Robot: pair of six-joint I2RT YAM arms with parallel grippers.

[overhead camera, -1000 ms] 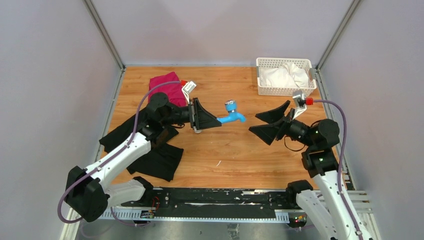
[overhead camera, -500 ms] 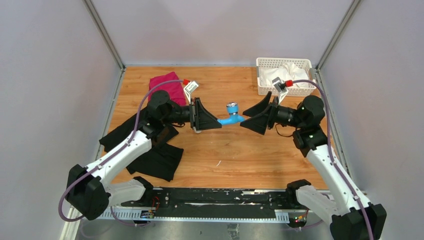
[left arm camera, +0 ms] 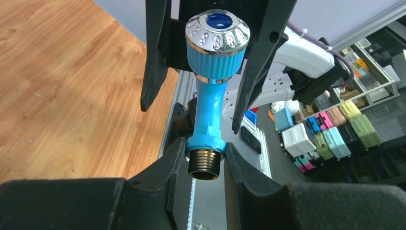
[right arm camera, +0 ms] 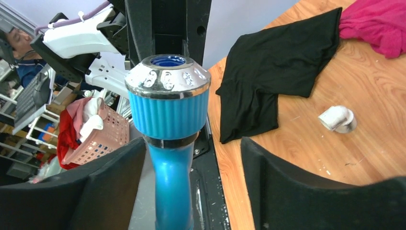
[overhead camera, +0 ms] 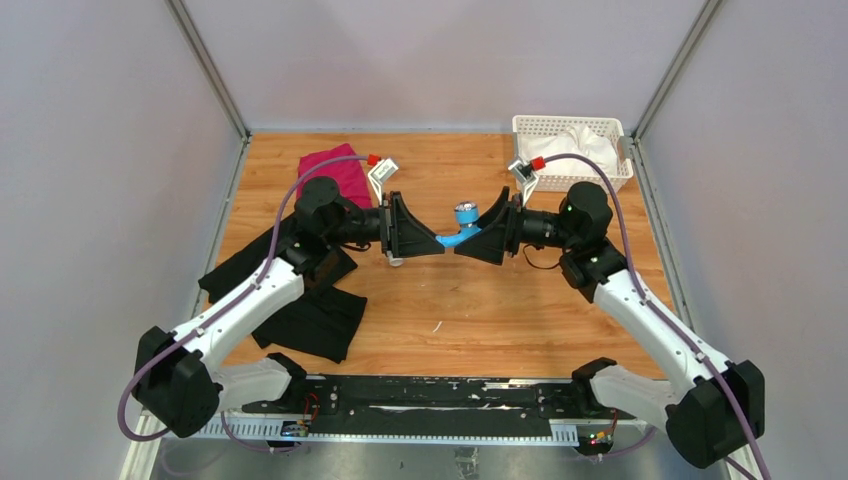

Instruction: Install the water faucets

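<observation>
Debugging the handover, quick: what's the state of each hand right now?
Left hand: closed on the blue faucet, at its threaded end.
Right hand: open, straddling the faucet with gaps on both sides, not gripping.

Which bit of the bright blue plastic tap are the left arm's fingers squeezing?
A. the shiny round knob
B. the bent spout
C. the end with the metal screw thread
C: the left wrist view shows the left fingers pinching the bright blue plastic tap right at its metal threaded end, with the shiny knob at the far end.
</observation>
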